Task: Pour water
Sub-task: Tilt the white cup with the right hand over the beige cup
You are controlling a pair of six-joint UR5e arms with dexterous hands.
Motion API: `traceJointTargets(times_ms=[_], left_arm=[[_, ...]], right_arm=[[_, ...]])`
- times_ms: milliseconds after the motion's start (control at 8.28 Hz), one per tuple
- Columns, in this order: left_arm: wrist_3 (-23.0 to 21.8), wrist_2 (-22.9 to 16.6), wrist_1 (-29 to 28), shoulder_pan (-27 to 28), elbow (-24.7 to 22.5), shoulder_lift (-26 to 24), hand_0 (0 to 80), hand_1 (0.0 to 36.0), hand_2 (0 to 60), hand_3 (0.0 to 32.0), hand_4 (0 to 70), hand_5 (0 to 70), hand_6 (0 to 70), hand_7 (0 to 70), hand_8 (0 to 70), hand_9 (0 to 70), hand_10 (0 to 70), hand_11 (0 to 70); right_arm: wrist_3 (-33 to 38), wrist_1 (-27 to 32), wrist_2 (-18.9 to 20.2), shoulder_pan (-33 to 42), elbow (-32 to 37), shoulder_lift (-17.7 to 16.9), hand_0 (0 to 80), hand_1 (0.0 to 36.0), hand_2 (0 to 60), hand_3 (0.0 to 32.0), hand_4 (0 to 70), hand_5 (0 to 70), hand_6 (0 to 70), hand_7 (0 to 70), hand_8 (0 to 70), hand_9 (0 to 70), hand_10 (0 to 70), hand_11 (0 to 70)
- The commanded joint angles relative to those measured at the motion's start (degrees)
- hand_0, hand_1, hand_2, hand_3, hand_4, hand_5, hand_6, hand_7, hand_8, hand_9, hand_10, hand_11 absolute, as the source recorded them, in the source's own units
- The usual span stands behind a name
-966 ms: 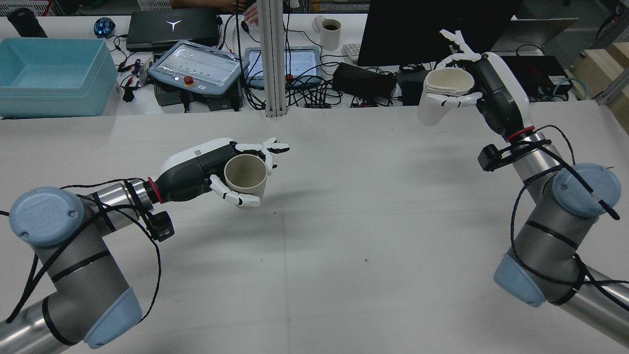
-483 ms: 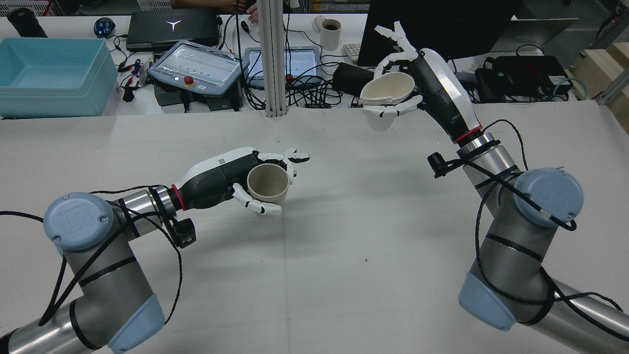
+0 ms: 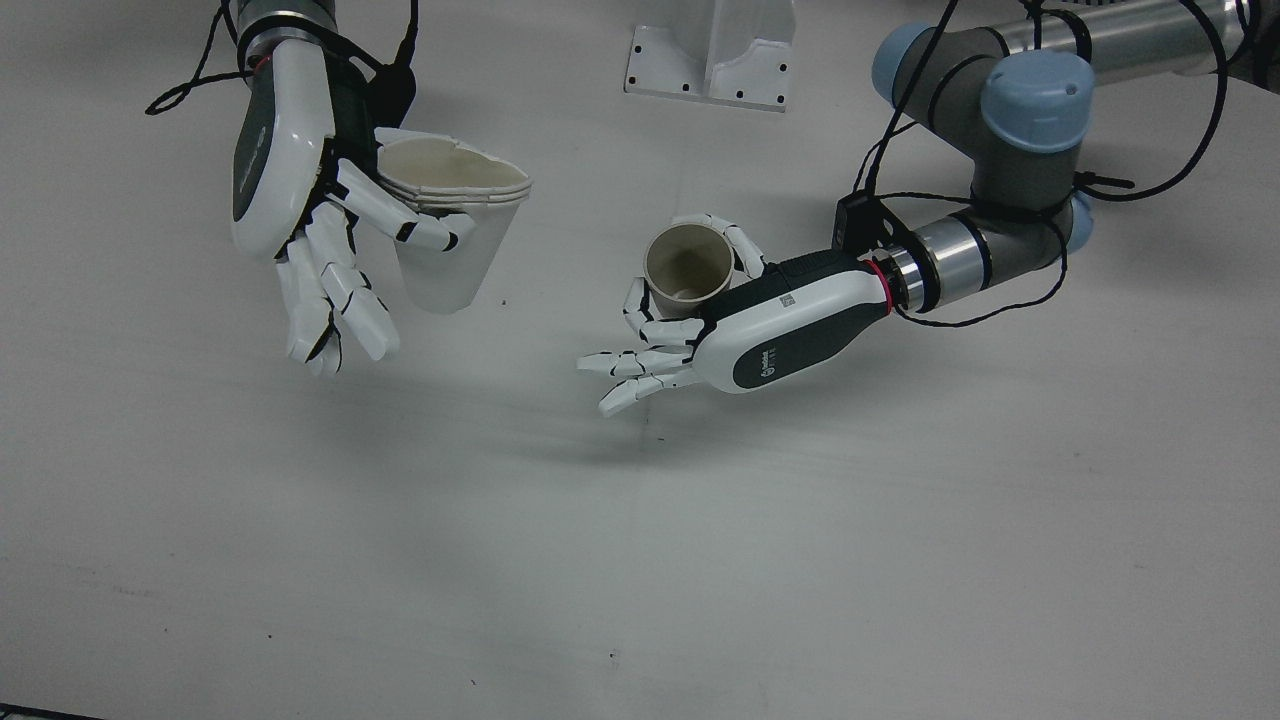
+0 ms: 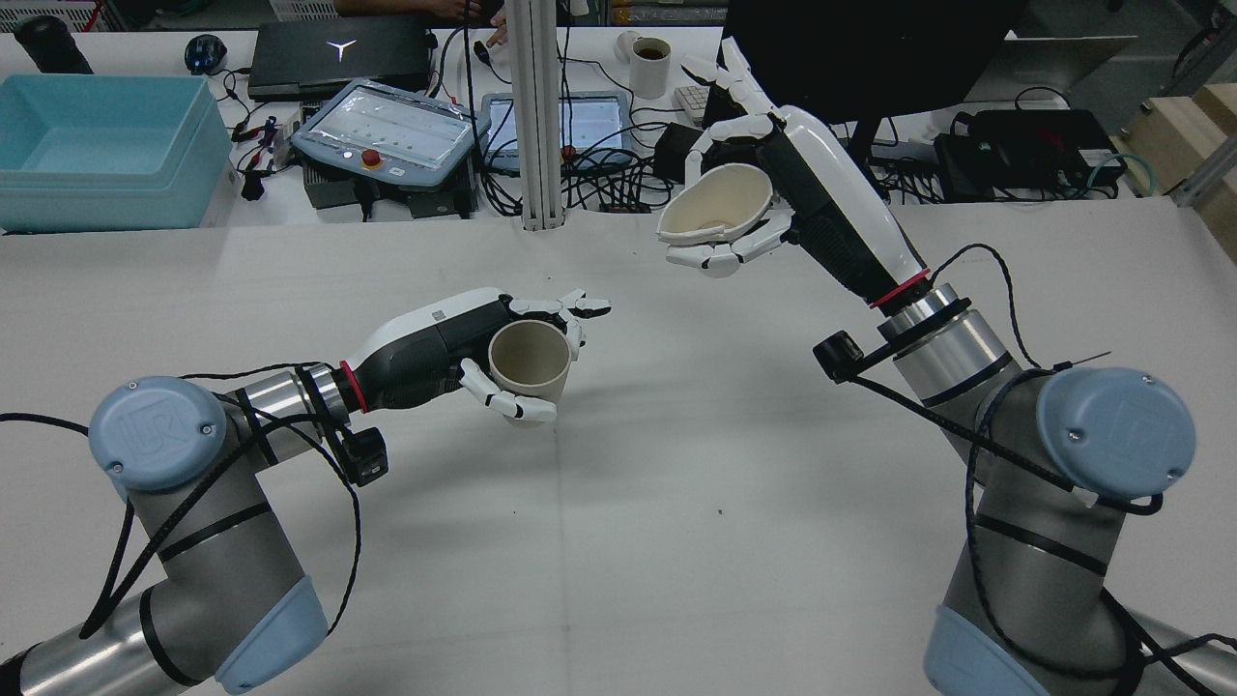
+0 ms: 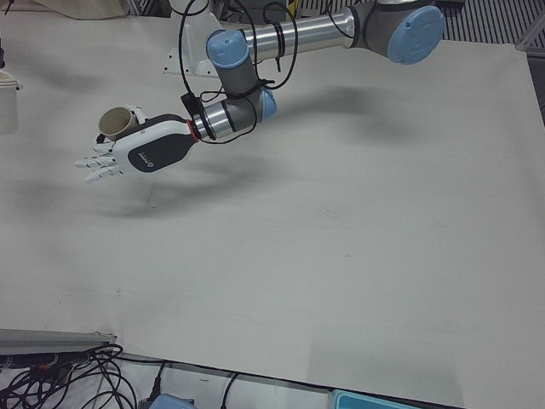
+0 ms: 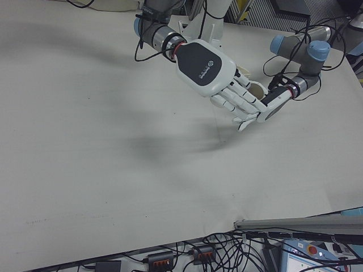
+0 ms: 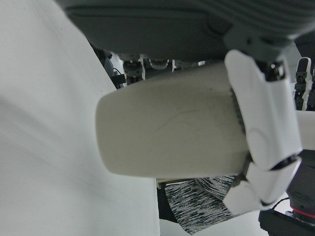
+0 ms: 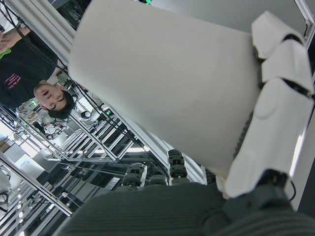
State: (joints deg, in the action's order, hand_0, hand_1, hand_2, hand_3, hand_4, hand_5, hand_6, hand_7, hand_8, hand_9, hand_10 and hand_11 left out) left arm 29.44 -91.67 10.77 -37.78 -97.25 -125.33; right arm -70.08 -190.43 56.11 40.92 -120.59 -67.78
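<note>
My left hand is shut on a beige paper cup and holds it upright well above the table, left of centre in the rear view. The cup also shows in the front view and fills the left hand view. My right hand is shut on a white paper cup with a squeezed, dented rim. It holds that cup higher, tilted, to the right of and beyond the beige cup. The two cups are apart. In the front view the right hand and white cup are at the left.
A white post stands at the table's far edge. Behind it are a blue bin, a teach pendant, a mug, a monitor and cables. The white table stretches toward the near side.
My right arm has swung the white cup leftward toward the table's middle and tilted it more. My left hand moved the beige cup rightward, then held still.
</note>
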Motion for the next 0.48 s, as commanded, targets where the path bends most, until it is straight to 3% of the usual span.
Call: traceJointTargets(times_ms=[0, 242, 362], left_arm=[[0.00, 0.00, 0.13, 0.07, -0.13, -0.88, 46.3, 36.0, 60.0, 0.0, 32.5, 70.0, 12.0, 10.8, 1.4, 0.9, 10.2, 17.2], [0.00, 0.00, 0.13, 0.07, -0.21, -0.88, 46.5, 36.0, 60.0, 0.0, 32.7, 70.0, 12.1, 10.9, 1.4, 0.9, 10.3, 17.4], [0.00, -0.09, 0.13, 0.07, -0.39, -0.79, 46.5, 36.0, 60.0, 0.0, 32.7, 70.0, 12.2, 10.8, 1.4, 0.9, 10.3, 17.3]], right_arm=[[-10.86, -2.75, 3.39, -0.14, -3.17, -0.51, 61.0, 26.3, 24.1, 0.0, 53.8, 47.8, 11.0, 13.1, 1.2, 1.2, 6.2, 10.7], [-20.14, -2.76, 4.26, -0.23, -3.25, 0.54, 59.2, 25.4, 27.1, 0.0, 59.1, 43.5, 11.8, 12.9, 1.3, 1.1, 7.5, 12.4], [-21.40, -2.76, 5.49, -0.23, -3.34, 0.54, 59.7, 26.1, 29.6, 0.0, 62.5, 43.0, 12.2, 13.4, 1.4, 1.2, 8.2, 13.6]])
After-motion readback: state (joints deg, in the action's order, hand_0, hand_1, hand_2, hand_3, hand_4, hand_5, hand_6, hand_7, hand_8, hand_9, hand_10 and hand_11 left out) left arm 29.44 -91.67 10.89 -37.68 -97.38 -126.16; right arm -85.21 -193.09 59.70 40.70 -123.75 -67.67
